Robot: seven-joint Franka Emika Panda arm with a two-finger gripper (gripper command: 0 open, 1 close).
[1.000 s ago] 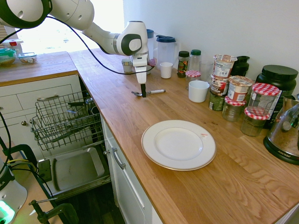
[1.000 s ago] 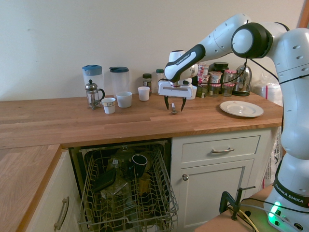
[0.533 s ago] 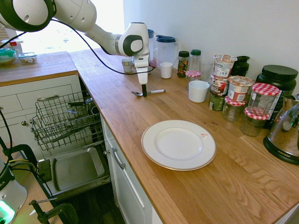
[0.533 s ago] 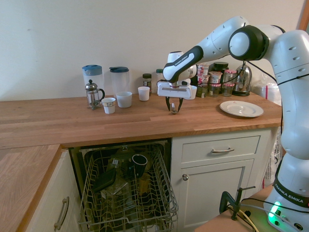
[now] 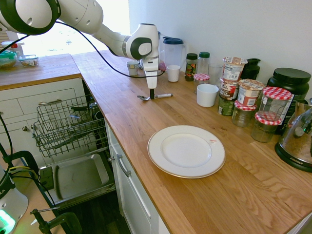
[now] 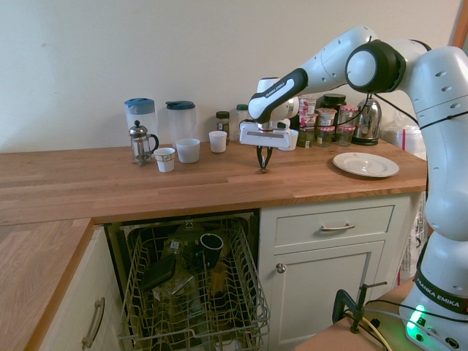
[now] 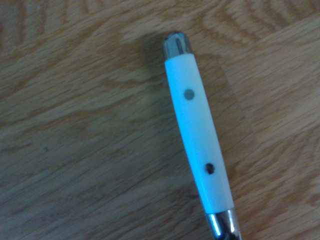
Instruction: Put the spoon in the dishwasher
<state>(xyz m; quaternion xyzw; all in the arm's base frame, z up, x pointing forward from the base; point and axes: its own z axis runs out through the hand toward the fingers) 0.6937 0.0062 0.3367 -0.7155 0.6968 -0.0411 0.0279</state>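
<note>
"First exterior view, please: where is the spoon (image 5: pixel 166 95)?"

"It lies on the worktop (image 5: pixel 190 109), with the fingers (image 5: pixel 151 92) standing over its middle part. The bowl of the spoon shows on one side of them, the pale handle on the other."

"And are the fingers apart or together?"

"In the second exterior view their tips are close together at the spoon. Whether they are clamped on it, I cannot tell."

"What does the wrist view show?"

"It shows the handle, whitish, with two round rivets and a metal end."

"And the dishwasher (image 6: pixel 191 335)?"

"It is open, below the worktop, and its wire rack (image 6: pixel 252 296) holds a dark mug (image 6: pixel 210 250) and other things. The white plate (image 5: pixel 186 151) is on the worktop, apart from the spoon"
</note>
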